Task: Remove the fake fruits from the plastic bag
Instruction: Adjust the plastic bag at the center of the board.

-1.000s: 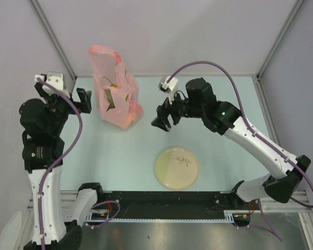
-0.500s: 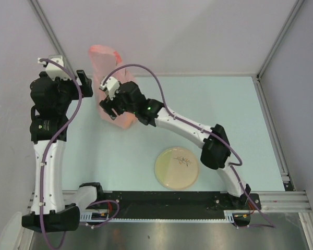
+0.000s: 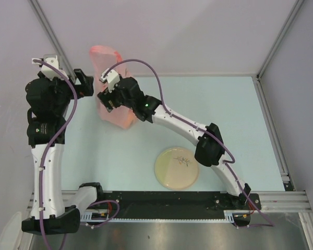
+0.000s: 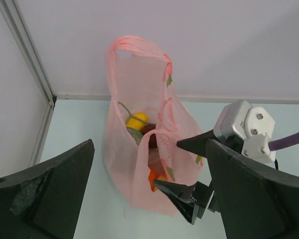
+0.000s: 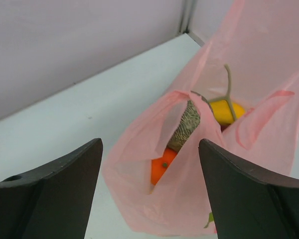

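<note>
The pink plastic bag (image 3: 103, 60) stands upright at the table's back left with its mouth open. Inside it show the fake fruits: a netted melon (image 5: 187, 127), an orange (image 5: 162, 167), a yellow fruit (image 5: 224, 110) and a dark red one (image 4: 150, 130). My right gripper (image 3: 105, 99) hangs open right at the bag's mouth, its fingers spread either side of the opening with nothing between them. The left gripper (image 3: 86, 85) stays open just left of the bag, apart from it. From the left wrist view the right gripper's fingertips (image 4: 182, 191) sit against the bag's front.
A round cream plate (image 3: 177, 167) lies near the front middle of the pale table (image 3: 224, 104). Frame posts and grey walls close in the back corners. The right arm stretches diagonally across the table's middle.
The right arm has swung left from the table's middle to the bag's mouth. The left arm has shifted only slightly toward the back. Both grippers stay open.
</note>
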`<state>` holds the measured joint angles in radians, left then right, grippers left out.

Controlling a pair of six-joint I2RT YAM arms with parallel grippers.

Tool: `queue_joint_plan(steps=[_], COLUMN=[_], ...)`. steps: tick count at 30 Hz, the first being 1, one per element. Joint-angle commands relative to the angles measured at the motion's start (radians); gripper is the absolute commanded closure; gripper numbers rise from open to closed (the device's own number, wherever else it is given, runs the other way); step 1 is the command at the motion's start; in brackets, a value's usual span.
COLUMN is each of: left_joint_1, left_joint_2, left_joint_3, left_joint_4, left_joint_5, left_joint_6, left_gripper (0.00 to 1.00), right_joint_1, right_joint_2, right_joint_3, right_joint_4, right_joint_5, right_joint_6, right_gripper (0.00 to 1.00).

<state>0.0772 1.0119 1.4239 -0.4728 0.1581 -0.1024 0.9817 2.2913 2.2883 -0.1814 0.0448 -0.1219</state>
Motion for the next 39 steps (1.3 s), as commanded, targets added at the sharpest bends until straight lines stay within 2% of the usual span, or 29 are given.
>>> queue_joint_plan(steps=[1,4,7,12,14,15,17,18,20,24,26,27,31,35,39], left_joint_1=[0.007,0.007,0.007,0.009,0.007,0.007,0.006,0.006,0.007,-0.004,-0.037,-0.053,-0.106,-0.105,-0.105], left_joint_2=[-0.007,-0.009,-0.001,0.019,0.031,0.034,0.036,0.037,0.045,0.123,0.160,0.180,0.266,0.371,0.424], left_joint_3=[0.041,0.041,0.038,0.026,0.021,0.021,0.017,0.012,0.013,0.082,0.153,0.171,0.269,0.436,0.446], left_joint_4=[0.030,0.026,0.020,0.028,0.026,0.026,0.033,0.037,0.048,0.024,-0.038,-0.055,-0.134,-0.255,-0.234], left_joint_5=[0.055,0.063,0.058,0.057,0.066,0.069,0.087,0.095,0.101,0.153,0.144,0.124,0.011,0.009,0.030], left_joint_6=[-0.060,-0.069,-0.068,-0.082,-0.089,-0.091,-0.088,-0.083,-0.079,-0.031,0.065,0.097,0.271,0.447,0.491], left_gripper=[0.00,0.00,0.00,0.00,0.01,0.02,0.02,0.02,0.02,0.00,0.00,0.00,0.00,0.00,0.00], right_joint_1=[0.020,0.025,0.005,-0.026,-0.029,-0.034,-0.040,-0.041,-0.051,-0.095,-0.120,-0.121,-0.095,-0.064,-0.080], right_joint_2=[0.055,0.089,0.126,0.210,0.240,0.249,0.243,0.229,0.151,-0.053,-0.204,-0.255,-0.440,-0.547,-0.573], right_joint_3=[0.118,0.117,0.140,0.191,0.201,0.220,0.246,0.240,0.215,-0.019,-0.158,-0.305,-0.536,-0.688,-0.711], right_joint_4=[0.034,0.053,0.043,0.091,0.099,0.071,0.036,0.008,-0.026,-0.082,-0.075,-0.060,-0.076,-0.072,-0.098], right_joint_5=[-0.053,0.030,0.050,0.070,0.067,0.064,0.028,-0.035,-0.167,-0.367,-0.420,-0.422,-0.416,-0.421,-0.416], right_joint_6=[0.117,0.181,0.241,0.242,0.200,0.196,0.185,0.153,0.136,0.082,0.048,0.015,-0.128,-0.162,-0.216], right_gripper=[0.17,0.18,0.20,0.22,0.35,0.53,0.75,0.93,0.99,1.00,1.00,1.00,1.00,1.00,1.00])
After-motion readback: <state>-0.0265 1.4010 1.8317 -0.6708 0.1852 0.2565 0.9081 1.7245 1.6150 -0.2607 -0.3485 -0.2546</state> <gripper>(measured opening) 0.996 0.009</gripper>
